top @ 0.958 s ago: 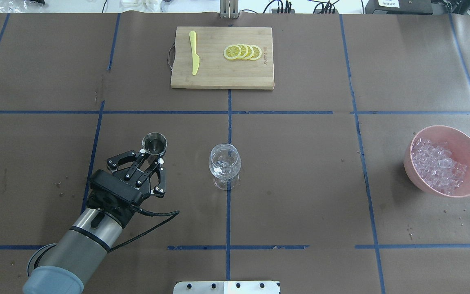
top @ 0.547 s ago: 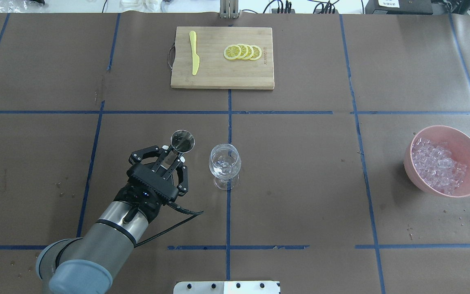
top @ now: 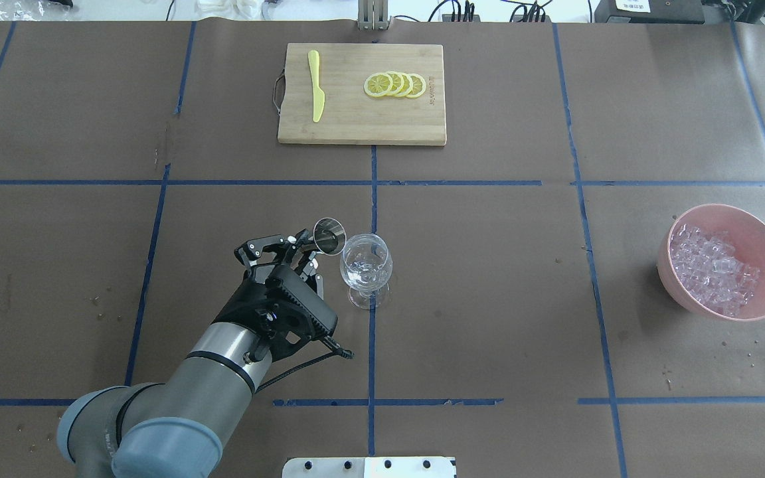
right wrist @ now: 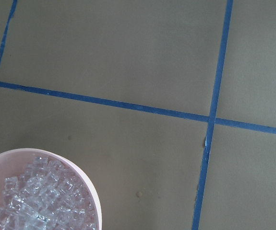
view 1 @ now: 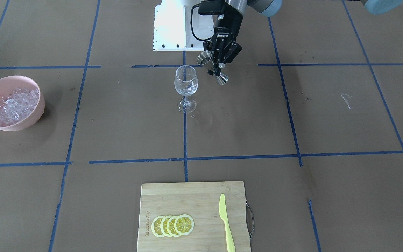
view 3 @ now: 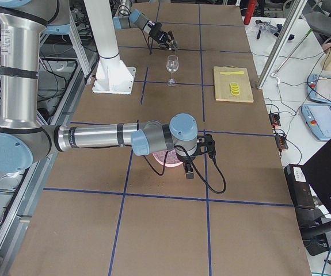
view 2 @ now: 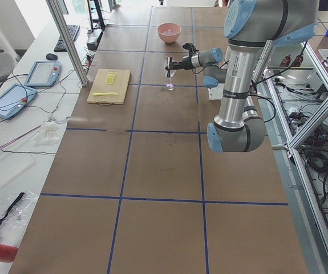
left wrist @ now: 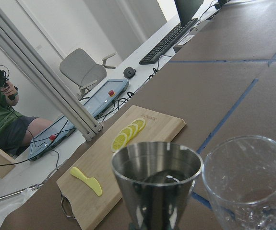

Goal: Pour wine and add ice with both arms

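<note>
My left gripper (top: 304, 251) is shut on a steel double-ended jigger (top: 329, 236), which tilts toward the rim of the clear stemmed wine glass (top: 366, 264) just to its right. From the front, the left gripper (view 1: 218, 67) holds the jigger (view 1: 205, 57) at its waist beside the glass (view 1: 186, 83). The jigger (left wrist: 157, 179) looks dark inside; I cannot make out wine. The ice (top: 711, 267) fills a pink bowl (top: 758, 220) at the far right. My right gripper (view 3: 195, 154) hangs over that bowl (view 3: 160, 158); I cannot tell its state. Ice (right wrist: 34, 203) shows below it.
A wooden cutting board (top: 356, 123) at the far centre carries lemon slices (top: 396, 85) and a yellow plastic knife (top: 316, 86). Blue tape lines cross the brown table cover. Water drops speckle the table near the bowl. The white pedestal (view 1: 173, 24) stands at the robot's edge.
My left gripper has carried the jigger to the right, up to the wine glass, and tipped it toward the rim. The glass and the bowl have stayed put.
</note>
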